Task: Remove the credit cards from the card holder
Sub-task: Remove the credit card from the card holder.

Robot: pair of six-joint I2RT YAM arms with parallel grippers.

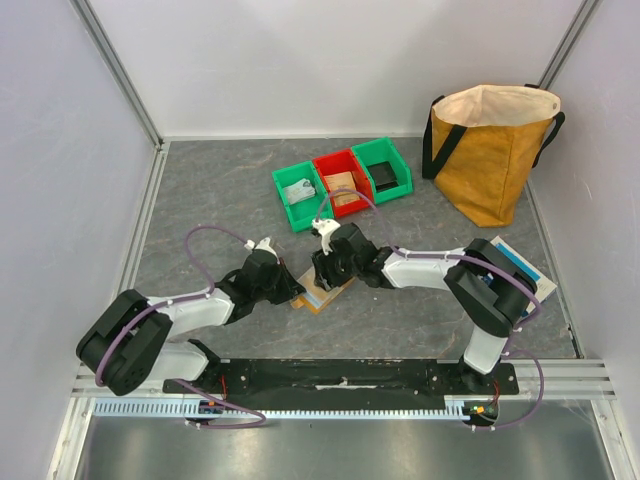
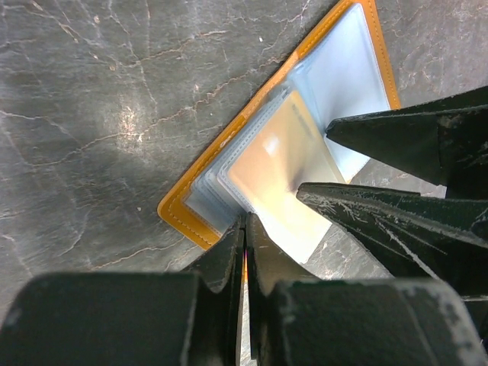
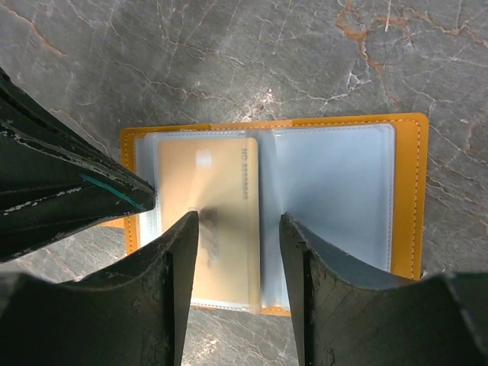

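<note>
The card holder (image 1: 322,293) lies open on the table between my two grippers, tan-orange rim around clear sleeves (image 3: 335,191). One tan credit card (image 3: 221,183) sits in a left-hand sleeve, also seen in the left wrist view (image 2: 278,156). My left gripper (image 2: 245,217) is shut on the card holder's (image 2: 183,210) edge, with a thin orange sliver between its jaws. My right gripper (image 3: 239,229) hangs open over the holder's near edge, its fingers astride the card and the centre fold. In the top view the left gripper (image 1: 290,290) and the right gripper (image 1: 328,272) hide most of the holder.
Behind the holder stand a green bin (image 1: 299,194), a red bin (image 1: 343,183) and another green bin (image 1: 382,169), each with items inside. A mustard bag (image 1: 492,150) stands at the back right. A blue-and-white box (image 1: 520,265) lies under the right arm.
</note>
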